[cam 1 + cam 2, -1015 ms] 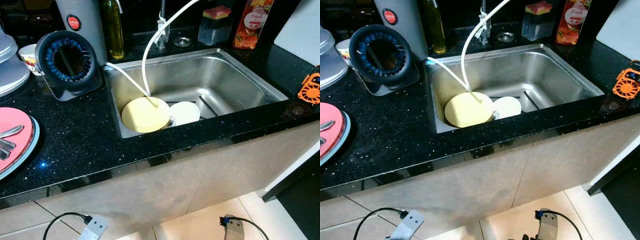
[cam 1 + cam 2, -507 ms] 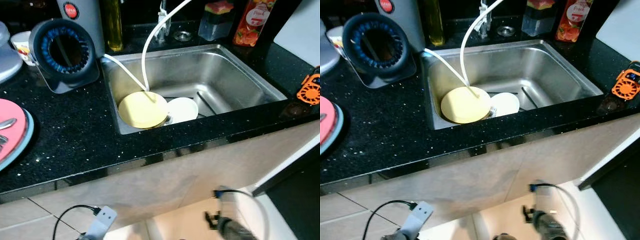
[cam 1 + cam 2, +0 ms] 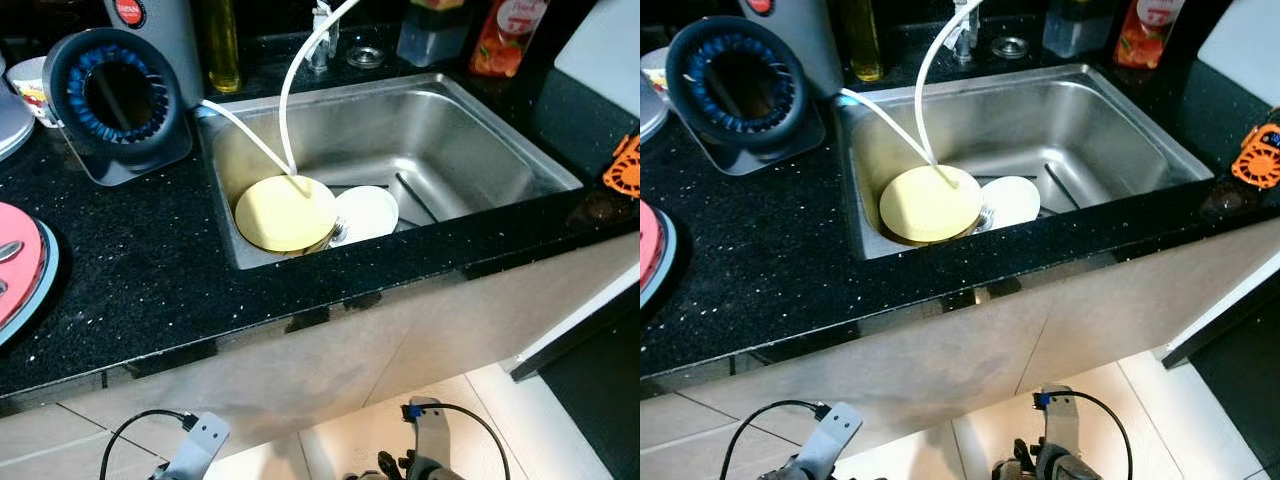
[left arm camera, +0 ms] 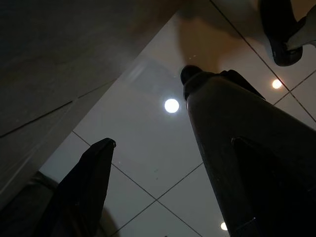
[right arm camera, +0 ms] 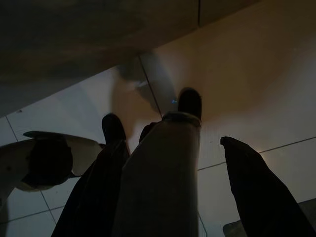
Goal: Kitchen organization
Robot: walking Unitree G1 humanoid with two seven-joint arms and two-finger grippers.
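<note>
A steel sink (image 3: pixel 470 130) is set into a black speckled counter (image 3: pixel 150 270). In its near left corner lies a pale yellow plate (image 3: pixel 285 212), partly over a smaller white plate (image 3: pixel 368 212), with a metal utensil (image 3: pixel 340 236) between them. Two white hoses (image 3: pixel 285 110) run down onto the yellow plate. Both arms hang idle below the counter edge, left wrist (image 3: pixel 198 442) and right wrist (image 3: pixel 425 440). My left gripper (image 4: pixel 173 143) and right gripper (image 5: pixel 168 131) point at the tiled floor, both open and holding nothing.
On the counter's left are a pink plate (image 3: pixel 22 270) with cutlery and a round black-and-blue appliance (image 3: pixel 115 95). An oil bottle (image 3: pixel 222 45), a tap (image 3: pixel 320 40), a clear container (image 3: pixel 430 35) and an orange carton (image 3: pixel 497 40) line the back. An orange gadget (image 3: pixel 625 165) sits right.
The camera has tilted down and shifted slightly, showing more cabinet front and floor. My right wrist has come into clearer view at the bottom. The plates in the sink have not moved.
</note>
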